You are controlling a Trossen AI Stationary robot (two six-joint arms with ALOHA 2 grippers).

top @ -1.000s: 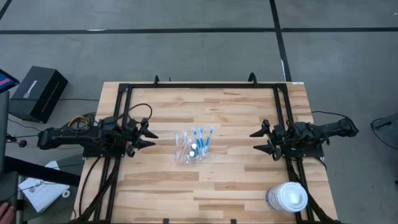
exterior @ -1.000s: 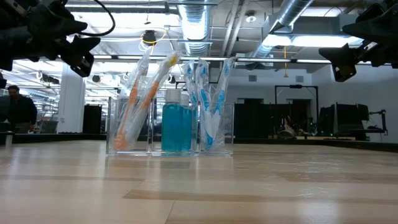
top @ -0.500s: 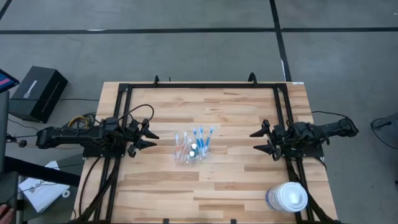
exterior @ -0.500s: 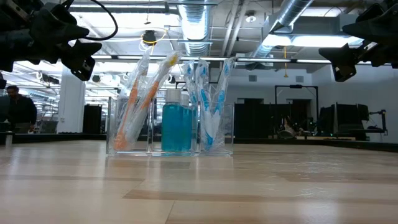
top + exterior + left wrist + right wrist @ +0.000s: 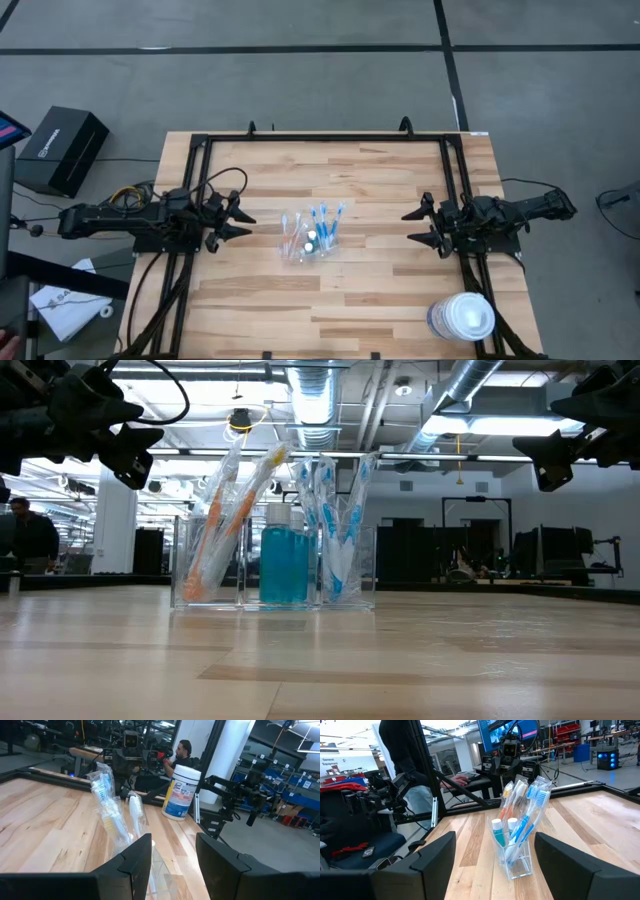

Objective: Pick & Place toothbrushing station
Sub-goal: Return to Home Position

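Observation:
The toothbrushing station [image 5: 312, 236] is a small clear plastic holder [image 5: 272, 570] standing by its flat base on the middle of the wooden table. It holds wrapped orange-and-white toothbrushes [image 5: 225, 520], blue toothbrushes [image 5: 335, 525] and two blue-green tubes [image 5: 502, 831]. My left gripper [image 5: 248, 225] hovers open to its left, pointing level at it, well above the table [image 5: 140, 455]. My right gripper [image 5: 407, 228] hovers open to its right, also level and raised [image 5: 535, 465]. Both wrist views show the station [image 5: 112, 812] [image 5: 517, 835] ahead of the open fingers.
A white round lidded container [image 5: 462, 318] stands at the table's near right corner [image 5: 181, 792]. Black frame rails [image 5: 325, 137] run along the table's far and side edges. A black box [image 5: 62, 148] sits on the floor at the left. People show in the room behind the table.

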